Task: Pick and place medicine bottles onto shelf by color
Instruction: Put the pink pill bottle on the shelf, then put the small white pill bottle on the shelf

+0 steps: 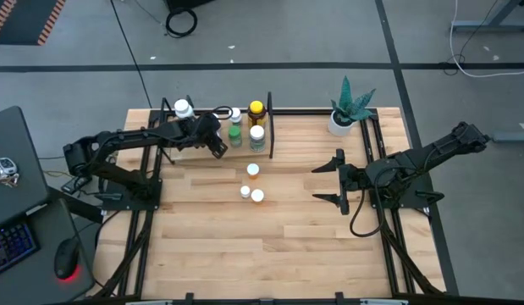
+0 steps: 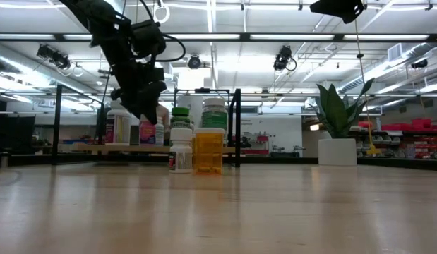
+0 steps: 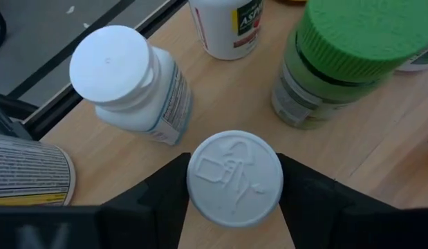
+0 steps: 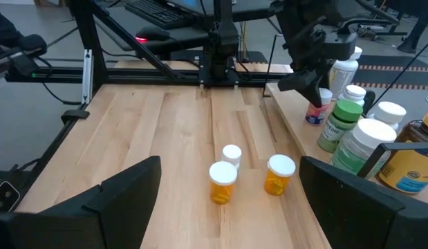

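The left gripper [image 1: 217, 146] hung over the shelf [image 1: 206, 158] at the tabletop's [image 1: 270, 246] 12 o'clock edge, its fingers [image 3: 155, 200] closed on a small white-capped bottle [image 3: 234, 178], which sat low above the light wood board. In the right wrist view this bottle showed a pink body under the dark gripper. Just beside it on the shelf stood a tilted-looking white bottle [image 3: 131, 83], a white bottle with a red-lettered label [image 3: 225, 28] and a green-capped green bottle [image 3: 338, 59]. From above, another white-capped bottle [image 1: 183, 108] stood toward the shelf's 10 o'clock corner, while the amber bottle with a yellow cap [image 1: 256, 112] and a larger white-capped bottle [image 1: 256, 135] stood toward its 3 o'clock end.

Three bottles stood on the bare tabletop near its centre, at 6 o'clock from the shelf: two orange ones with white caps [image 4: 222, 181] [image 4: 279, 173] and a small white one [image 4: 231, 155].

The right gripper [image 1: 338, 180] waited at the 3 o'clock side, fingers [image 4: 103, 200] spread wide and holding nothing. A potted plant [image 1: 346, 106] stood at the 1 o'clock corner.
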Controlling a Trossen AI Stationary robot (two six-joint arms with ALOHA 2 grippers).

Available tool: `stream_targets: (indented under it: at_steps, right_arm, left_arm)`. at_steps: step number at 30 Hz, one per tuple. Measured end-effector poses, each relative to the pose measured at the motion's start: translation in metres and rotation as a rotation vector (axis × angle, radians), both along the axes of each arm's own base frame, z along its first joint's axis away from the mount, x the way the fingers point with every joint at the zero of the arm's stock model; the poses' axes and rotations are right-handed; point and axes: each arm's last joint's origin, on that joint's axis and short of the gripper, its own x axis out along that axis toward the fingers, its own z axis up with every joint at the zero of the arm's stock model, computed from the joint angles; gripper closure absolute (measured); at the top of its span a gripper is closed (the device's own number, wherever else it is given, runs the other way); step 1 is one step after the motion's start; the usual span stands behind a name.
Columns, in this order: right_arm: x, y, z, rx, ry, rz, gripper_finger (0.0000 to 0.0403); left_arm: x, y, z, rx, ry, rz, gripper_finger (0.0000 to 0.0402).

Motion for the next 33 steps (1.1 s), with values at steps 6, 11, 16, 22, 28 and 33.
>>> stream_targets:
  at_steps: [6, 11, 16, 22, 28, 33]
  right_arm:
    - [0.0, 0.0, 0.0, 0.0, 0.0, 0.0, 0.005]
    - [0.0, 0.0, 0.0, 0.004, 0.0, -0.001, 0.005]
    - [0.0, 0.0, 0.0, 0.012, 0.001, 0.003, 0.005]
    - [0.0, 0.002, -0.001, 0.019, 0.01, 0.008, 0.005]
    - [0.005, 0.005, -0.006, 0.011, 0.031, 0.012, 0.005]
    - [0.008, 0.006, -0.005, -0.001, 0.017, 0.018, 0.005]
  left_arm:
    - [0.001, 0.0, 0.003, 0.01, 0.029, -0.034, 0.0143]
    - [0.007, 0.001, 0.02, 0.038, 0.01, -0.059, 0.009]
    - [0.015, -0.003, 0.043, 0.067, 0.016, -0.105, 0.0066]
    - [0.031, -0.036, 0.049, 0.084, 0.021, -0.263, 0.008]
    - [0.044, -0.079, 0.049, 0.098, 0.008, -0.436, 0.0105]
    - [0.059, -0.115, 0.046, 0.062, -0.069, -0.556, 0.0117]
